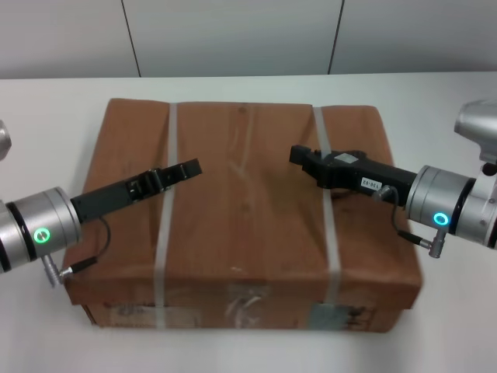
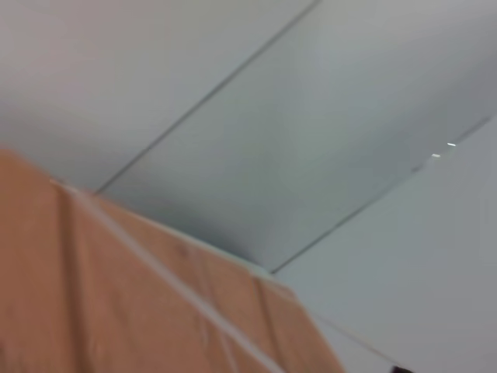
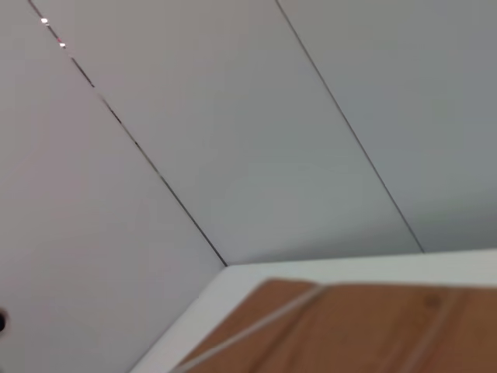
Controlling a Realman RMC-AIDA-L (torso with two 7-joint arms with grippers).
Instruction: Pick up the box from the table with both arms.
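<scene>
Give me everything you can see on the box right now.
The box is a large, flat, brown cardboard carton, being lifted from the white table. Two whitish straps cross its top; tape, dark print and a grey label mark its near side. The left gripper and right gripper reach over its top; contact is unclear.

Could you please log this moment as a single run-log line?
phase: lifting | large flat brown cardboard box over white table | left pincer above its top | right pincer above its top | being lifted

Background: pale grey wall panels behind the work surface. Thin dark vertical seams divide adjacent panels.
</scene>
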